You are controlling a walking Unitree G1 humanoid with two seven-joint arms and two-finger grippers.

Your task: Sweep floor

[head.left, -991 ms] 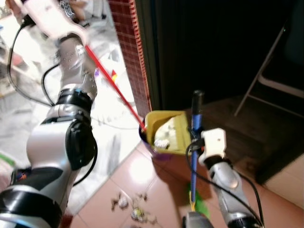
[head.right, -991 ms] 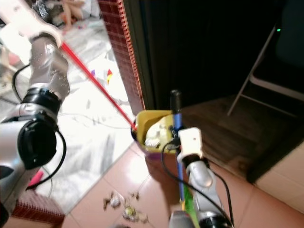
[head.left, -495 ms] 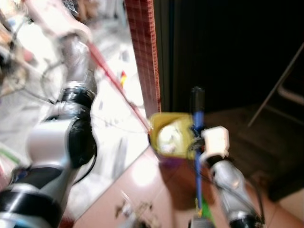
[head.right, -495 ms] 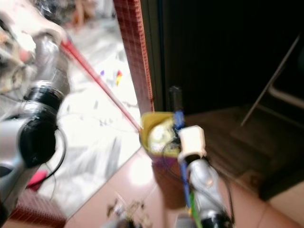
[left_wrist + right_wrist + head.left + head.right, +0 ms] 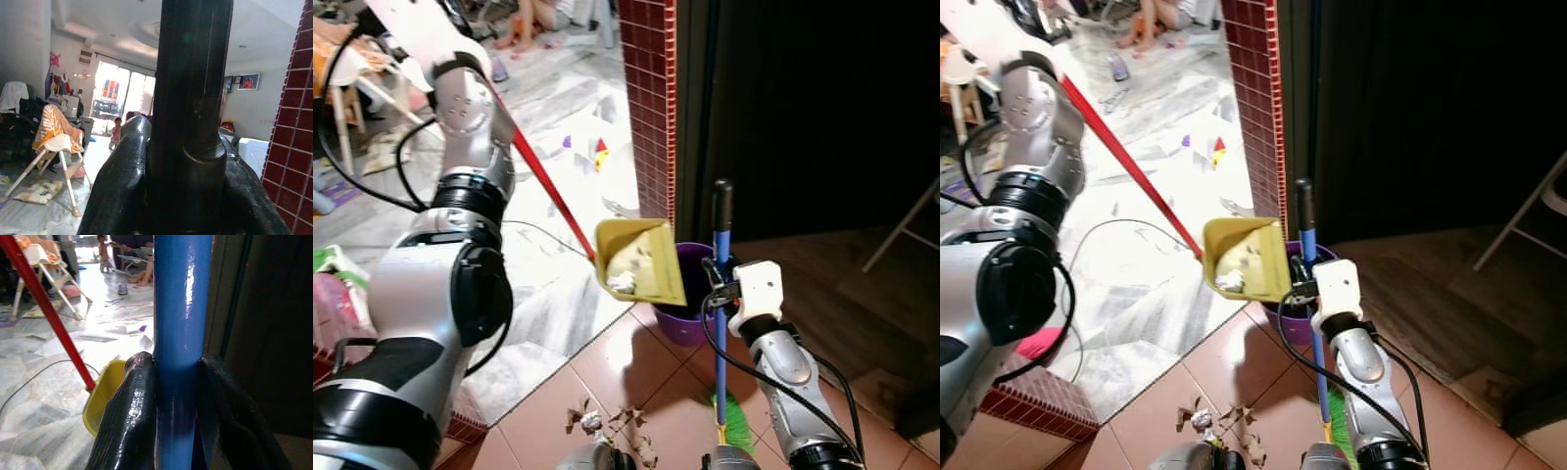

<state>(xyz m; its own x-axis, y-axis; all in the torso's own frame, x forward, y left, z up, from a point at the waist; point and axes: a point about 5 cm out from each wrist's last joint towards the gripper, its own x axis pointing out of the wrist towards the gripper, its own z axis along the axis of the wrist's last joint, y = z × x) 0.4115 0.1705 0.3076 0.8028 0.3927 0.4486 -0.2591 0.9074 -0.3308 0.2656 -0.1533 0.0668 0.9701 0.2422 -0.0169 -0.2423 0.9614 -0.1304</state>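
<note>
A yellow dustpan [image 5: 639, 259] on a long red handle [image 5: 543, 181] hangs tilted in the air, with crumpled litter in it. It is just above and left of a purple bin [image 5: 688, 315]. My left gripper [image 5: 188, 164] is shut on the handle's black upper end, high at the upper left. My right gripper [image 5: 178, 391] is shut on the blue broom handle [image 5: 721, 333], which stands upright beside the bin. The broom's green bristles [image 5: 736, 421] rest on the tiles. Scraps of paper and dry leaves [image 5: 607, 429] lie on the red tiles in front of me.
A red brick pillar [image 5: 651, 108] borders a dark doorway on the right, with a folding chair [image 5: 913, 227] inside. A black cable [image 5: 533, 230] runs over the marble floor on the left. A high chair [image 5: 58, 147] and people [image 5: 543, 12] are farther back. A low brick ledge [image 5: 1028, 406] lies near left.
The whole view has swung round with my turning. The dustpan, earlier straight over the bin, now hangs up and to the left of it, so the purple rim shows. Both grips are unchanged.
</note>
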